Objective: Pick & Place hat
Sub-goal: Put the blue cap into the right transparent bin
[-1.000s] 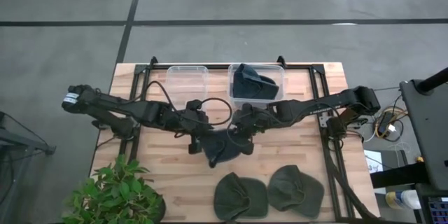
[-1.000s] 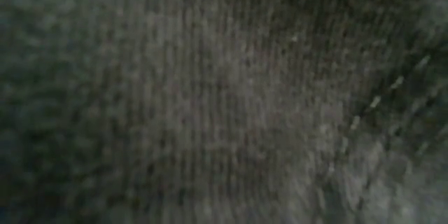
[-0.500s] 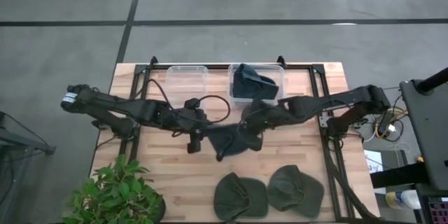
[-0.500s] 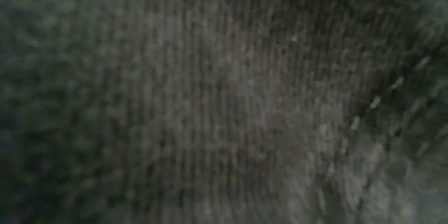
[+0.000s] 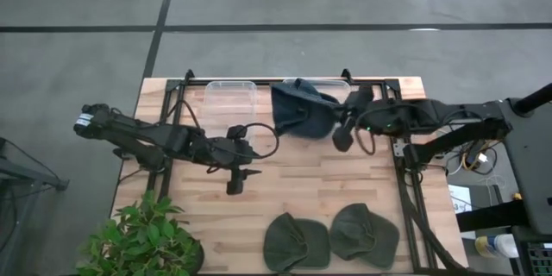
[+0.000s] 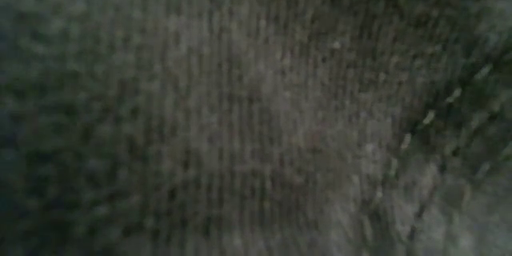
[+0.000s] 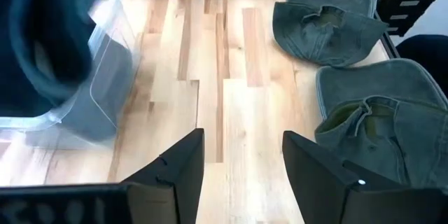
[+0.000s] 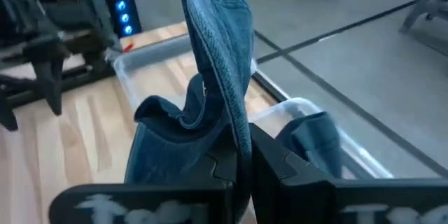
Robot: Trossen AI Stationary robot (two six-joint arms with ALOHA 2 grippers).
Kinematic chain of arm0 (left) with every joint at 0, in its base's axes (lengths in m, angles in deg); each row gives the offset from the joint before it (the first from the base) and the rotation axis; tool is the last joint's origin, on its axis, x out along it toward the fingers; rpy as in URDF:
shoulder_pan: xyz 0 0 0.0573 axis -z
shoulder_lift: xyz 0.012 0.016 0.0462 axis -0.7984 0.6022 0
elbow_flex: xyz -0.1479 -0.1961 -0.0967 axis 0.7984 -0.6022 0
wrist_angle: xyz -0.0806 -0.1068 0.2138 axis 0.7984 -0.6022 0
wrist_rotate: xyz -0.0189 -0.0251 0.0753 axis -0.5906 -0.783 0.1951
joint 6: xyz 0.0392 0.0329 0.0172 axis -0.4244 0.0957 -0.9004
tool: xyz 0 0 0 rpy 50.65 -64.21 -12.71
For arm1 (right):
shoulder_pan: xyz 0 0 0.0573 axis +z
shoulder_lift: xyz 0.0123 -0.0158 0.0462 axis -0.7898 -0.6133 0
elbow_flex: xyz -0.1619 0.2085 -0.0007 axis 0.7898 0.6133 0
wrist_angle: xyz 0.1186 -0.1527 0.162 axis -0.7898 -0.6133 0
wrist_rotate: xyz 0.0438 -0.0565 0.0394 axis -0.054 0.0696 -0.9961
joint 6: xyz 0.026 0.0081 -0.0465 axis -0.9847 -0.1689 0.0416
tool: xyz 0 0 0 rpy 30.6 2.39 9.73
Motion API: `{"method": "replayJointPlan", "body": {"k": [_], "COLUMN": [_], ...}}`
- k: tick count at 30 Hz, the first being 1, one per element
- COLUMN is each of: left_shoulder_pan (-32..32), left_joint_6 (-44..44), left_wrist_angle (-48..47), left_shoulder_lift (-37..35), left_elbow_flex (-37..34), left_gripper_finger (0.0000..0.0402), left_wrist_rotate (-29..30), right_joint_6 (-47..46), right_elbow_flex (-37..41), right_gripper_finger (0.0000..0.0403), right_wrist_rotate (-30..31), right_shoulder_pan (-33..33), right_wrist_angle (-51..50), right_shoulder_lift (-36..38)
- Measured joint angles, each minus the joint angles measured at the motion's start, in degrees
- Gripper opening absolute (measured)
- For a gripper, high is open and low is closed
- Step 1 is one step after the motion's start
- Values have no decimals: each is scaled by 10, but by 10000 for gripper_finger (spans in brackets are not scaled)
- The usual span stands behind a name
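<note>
A dark blue hat (image 5: 302,108) hangs over the right clear bin (image 5: 338,84) at the table's far edge. My right gripper (image 5: 335,122) is shut on it, reaching in from the table's right side. In the right wrist view the hat (image 8: 210,63) stands up crumpled before the fingers, and another blue hat (image 8: 316,138) lies in the bin below. My left gripper (image 5: 235,181) stands open over bare wood at mid-table, with nothing between its fingers (image 7: 241,161). Cloth fills the low view. My right gripper pinches the blue hat's stitched edge (image 8: 239,134) between its two fingers, where the cloth is folded. The fingers come from the table's right, slanting down. The hat is lifted clear of the table, crumpled, above the right bin.
An empty clear bin (image 5: 230,99) sits left of the right one. Two green hats (image 5: 296,241) (image 5: 364,235) lie at the near edge, and a potted plant (image 5: 142,237) stands at the near left corner. Bare wood lies between the bins and the green hats.
My left gripper has opened and let go of the blue hat. My right gripper has risen and gone toward the far edge, carrying the hat from mid-table, lifted clear, over the right bin.
</note>
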Motion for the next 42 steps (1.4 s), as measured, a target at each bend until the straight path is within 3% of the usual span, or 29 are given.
{"method": "replayJointPlan", "body": {"k": [10,19,42], "left_shoulder_pan": [0,0,0], "left_joint_6": [1,2,9], "left_wrist_angle": [2,3,10], "left_shoulder_lift": [0,0,1], "left_elbow_flex": [0,-5,-27], "left_gripper_finger": [186,186,186], "left_wrist_rotate": [1,2,2], "right_joint_6": [30,93,113], "right_elbow_flex": [20,89,282], "right_gripper_finger": [11,12,13], "right_wrist_rotate": [40,36,43], "right_shoulder_pan": [-72,-122,-185], "right_wrist_angle": [-66,14,112], "right_shoulder_lift": [1,-8,-7]}}
